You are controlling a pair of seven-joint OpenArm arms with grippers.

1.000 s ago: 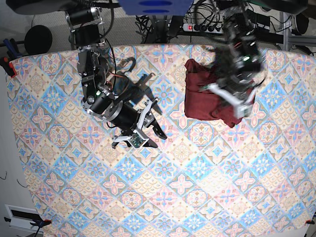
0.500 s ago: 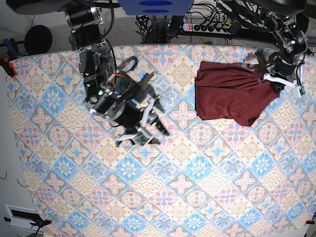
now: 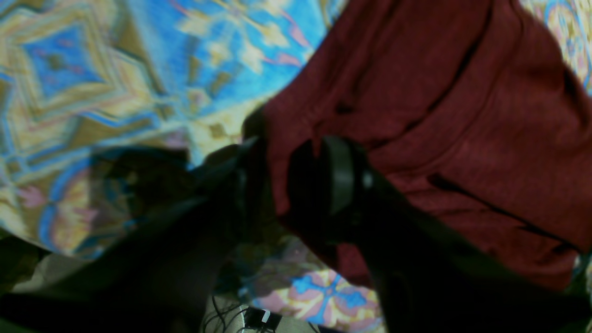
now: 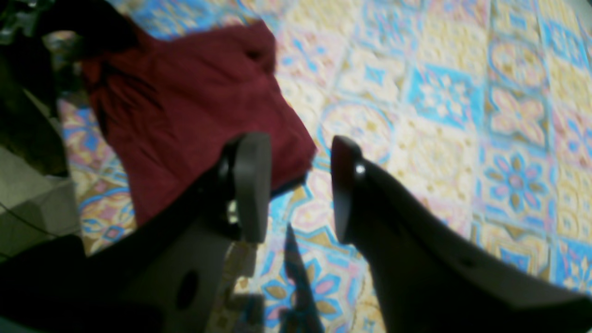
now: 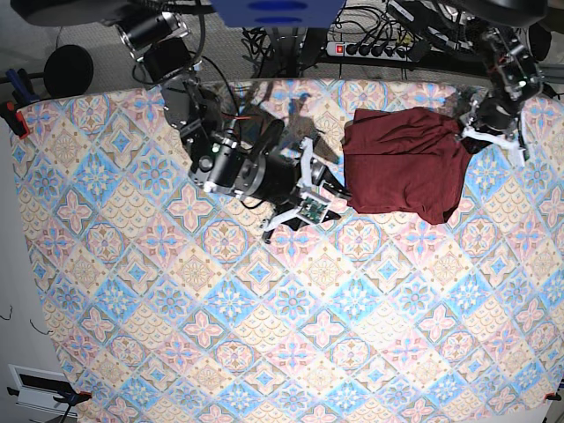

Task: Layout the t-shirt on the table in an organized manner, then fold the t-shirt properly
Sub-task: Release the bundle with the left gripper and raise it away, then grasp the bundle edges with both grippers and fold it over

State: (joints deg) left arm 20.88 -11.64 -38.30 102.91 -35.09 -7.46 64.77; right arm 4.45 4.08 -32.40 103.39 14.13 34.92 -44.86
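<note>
- The dark maroon soft-fabric t-shirt is lying bunched into a rough rectangle up around 1 to 2 o'clock on the table, near the far edge. It's wrinkly, with a few folds running across it, and one corner droops down at its 5 o'clock.
- The table is that big surface with the pastel blue, pink and cream diamond floral tiles, and most of it is bare pattern.
- The left gripper is at the shirt's 3 o'clock edge. In the left wrist view its dark fingers sit either side of a fold of maroon cloth, but it's too dark and blurry to say if it's pinching the cloth or has let go. Honestly cannot tell.
- The right gripper is just off the shirt's 9 o'clock edge. In its own wrist view the two fingers stand clearly apart with the shirt's corner and tile pattern showing between them, so it's released, gripping nothing. The shirt's corner is right beside the near finger.
</note>
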